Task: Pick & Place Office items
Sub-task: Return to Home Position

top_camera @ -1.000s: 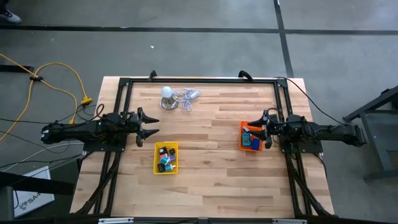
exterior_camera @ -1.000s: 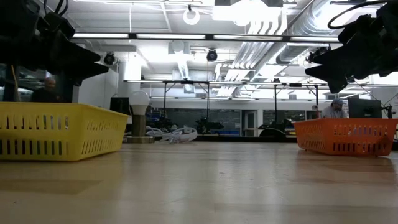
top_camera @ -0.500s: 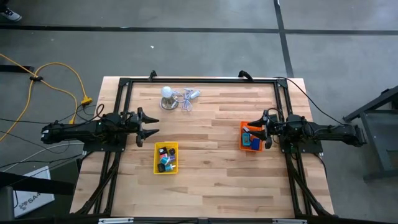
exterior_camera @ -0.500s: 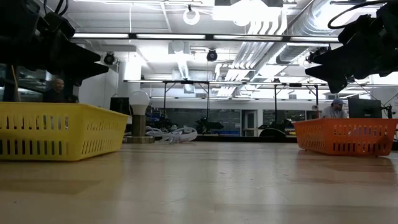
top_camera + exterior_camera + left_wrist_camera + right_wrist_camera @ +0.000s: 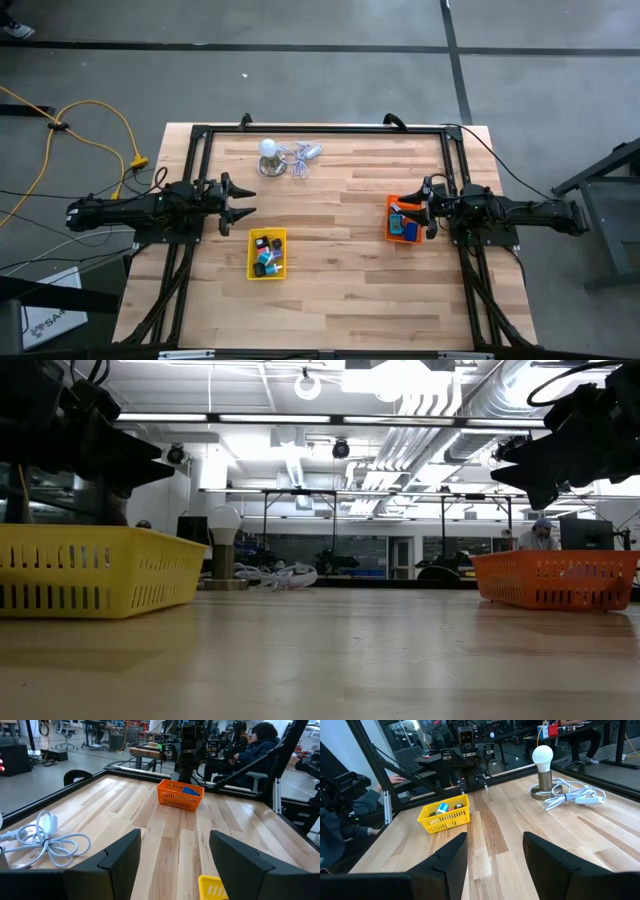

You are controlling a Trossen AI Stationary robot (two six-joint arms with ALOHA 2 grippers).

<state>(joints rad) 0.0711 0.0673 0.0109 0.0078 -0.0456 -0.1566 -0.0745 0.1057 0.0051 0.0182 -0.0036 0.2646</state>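
High view: left gripper extends level, fingers spread wide, empty; office items lie in the yellow tray just ahead of it, offset sideways; right gripper, less widely open and empty, hangs level above the orange tray, which holds more.

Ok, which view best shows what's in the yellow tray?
The high view, looking straight down on the office items in the yellow tray. Low view: only its slotted wall. Right wrist: a few items above the rim. Left wrist: one corner.
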